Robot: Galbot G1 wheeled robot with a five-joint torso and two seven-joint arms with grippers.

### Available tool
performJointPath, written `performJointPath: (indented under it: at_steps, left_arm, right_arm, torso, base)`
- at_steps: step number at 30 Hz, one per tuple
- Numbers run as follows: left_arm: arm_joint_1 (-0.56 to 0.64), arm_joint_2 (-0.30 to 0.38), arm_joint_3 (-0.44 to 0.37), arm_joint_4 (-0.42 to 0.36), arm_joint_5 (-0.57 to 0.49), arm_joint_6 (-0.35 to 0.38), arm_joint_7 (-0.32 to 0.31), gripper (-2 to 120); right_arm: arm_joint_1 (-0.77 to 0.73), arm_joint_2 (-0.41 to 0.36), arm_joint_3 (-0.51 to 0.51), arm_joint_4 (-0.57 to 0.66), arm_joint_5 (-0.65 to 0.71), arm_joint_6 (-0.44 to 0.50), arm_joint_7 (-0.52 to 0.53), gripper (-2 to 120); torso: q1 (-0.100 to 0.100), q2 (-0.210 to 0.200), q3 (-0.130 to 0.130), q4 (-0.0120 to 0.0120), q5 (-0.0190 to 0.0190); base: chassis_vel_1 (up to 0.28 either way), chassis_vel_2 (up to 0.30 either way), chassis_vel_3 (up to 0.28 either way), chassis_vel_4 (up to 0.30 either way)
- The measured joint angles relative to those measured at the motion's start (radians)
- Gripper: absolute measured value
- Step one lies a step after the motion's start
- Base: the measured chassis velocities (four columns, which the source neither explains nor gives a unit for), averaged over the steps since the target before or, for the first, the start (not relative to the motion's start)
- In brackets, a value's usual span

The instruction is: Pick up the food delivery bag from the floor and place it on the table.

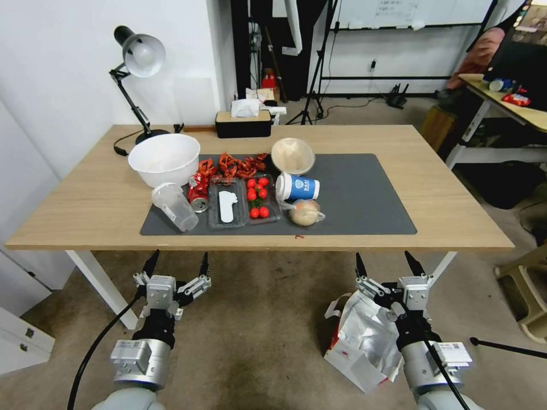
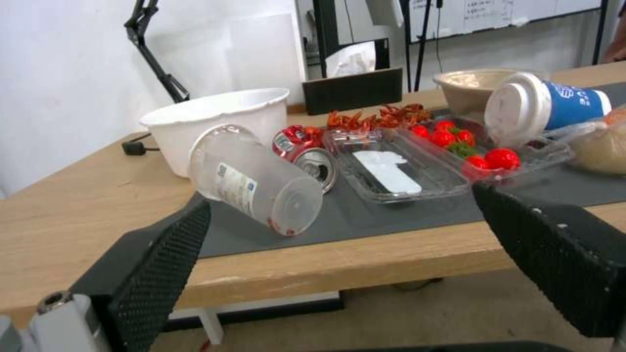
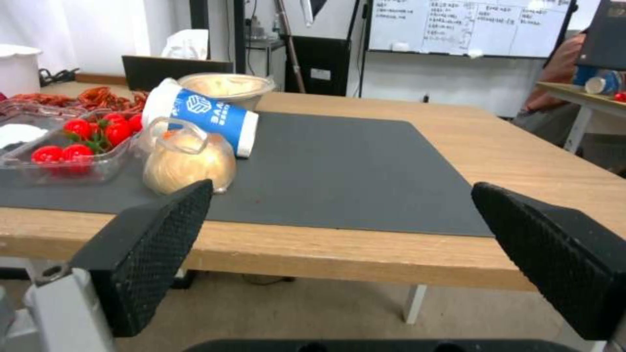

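Note:
The food delivery bag (image 1: 364, 336) lies on the floor at the right, white with crinkled silver foil lining and red trim, partly behind my right arm. My right gripper (image 1: 390, 265) is open and held up in the air above the bag, in front of the table's (image 1: 450, 199) front edge, apart from the bag. My left gripper (image 1: 176, 263) is open too, raised over bare floor at the left. The table is light wood with white legs and a dark grey mat (image 1: 364, 199). Both wrist views look across the tabletop (image 3: 522, 161) between open fingers (image 3: 153, 249).
The mat's left half holds a white bowl (image 1: 164, 159), a tipped clear cup (image 1: 174, 206), a crushed can, trays with tomatoes (image 1: 257, 196), a blue-and-white cup (image 1: 297, 187), a bagged bun (image 1: 305, 212) and a beige bowl. A lamp (image 1: 137, 85) and tissue box stand behind. The mat's right half is bare.

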Motion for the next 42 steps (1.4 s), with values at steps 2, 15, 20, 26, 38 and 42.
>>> performJointPath:
  at_steps: [2,15,20,26,38,42]
  left_arm:
    - [0.000,0.000,0.000,0.000,0.000,0.000,0.000,100]
    - [0.000,0.000,0.000,0.000,0.000,0.000,0.000,100]
    - [0.000,0.000,0.000,0.000,0.000,0.000,0.000,100]
    - [0.000,0.000,0.000,0.000,0.000,0.000,0.000,100]
    - [0.000,0.000,0.000,0.000,0.000,0.000,0.000,100]
    - [0.000,0.000,0.000,0.000,0.000,0.000,0.000,100]
  right_arm:
    - [0.000,0.000,0.000,0.000,0.000,0.000,0.000,100]
    - [0.000,0.000,0.000,0.000,0.000,0.000,0.000,100]
    - [0.000,0.000,0.000,0.000,0.000,0.000,0.000,100]
    - [0.000,0.000,0.000,0.000,0.000,0.000,0.000,100]
    - [0.000,0.000,0.000,0.000,0.000,0.000,0.000,100]
    - [0.000,0.000,0.000,0.000,0.000,0.000,0.000,100]
  torso:
    - [0.000,0.000,0.000,0.0000,0.0000]
    - [0.000,0.000,0.000,0.0000,0.0000]
    - [0.000,0.000,0.000,0.0000,0.0000]
    - [0.000,0.000,0.000,0.0000,0.0000]
    - [0.000,0.000,0.000,0.0000,0.0000]
    - [0.000,0.000,0.000,0.0000,0.0000]
  base:
    - [0.000,0.000,0.000,0.000]
    - [0.000,0.000,0.000,0.000]
    - [0.000,0.000,0.000,0.000]
    - [0.000,0.000,0.000,0.000]
    - [0.000,0.000,0.000,0.000]
    - [0.000,0.000,0.000,0.000]
